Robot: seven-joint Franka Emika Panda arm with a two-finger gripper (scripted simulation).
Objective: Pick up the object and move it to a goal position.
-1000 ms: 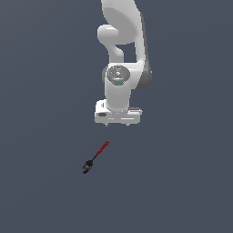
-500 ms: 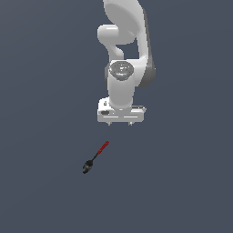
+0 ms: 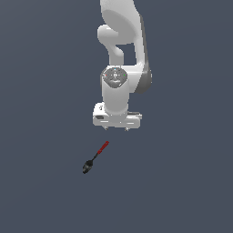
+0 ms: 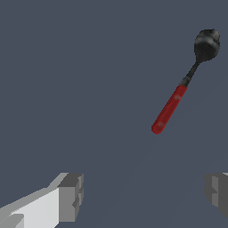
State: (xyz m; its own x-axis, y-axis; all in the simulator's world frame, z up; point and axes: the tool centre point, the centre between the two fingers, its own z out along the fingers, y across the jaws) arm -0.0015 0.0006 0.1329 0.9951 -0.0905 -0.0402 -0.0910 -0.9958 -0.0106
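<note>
The object [image 3: 95, 157] is a small slender tool with a red handle, a thin dark shaft and a bulbous black end, lying flat on the dark grey surface. In the wrist view the object [image 4: 182, 84] lies ahead of the fingers and apart from them. My gripper [image 3: 117, 129] hangs above the surface, just beyond the tool's red end and toward the exterior view's right. It is open and empty, with its two grey fingertips [image 4: 70, 196] set wide apart.
The white arm [image 3: 123, 59] rises behind the gripper. A plain dark grey surface [image 3: 45, 191] surrounds the tool in both views.
The gripper has shifted slightly lower and toward the exterior view's left, closer to the tool. The tool has not moved.
</note>
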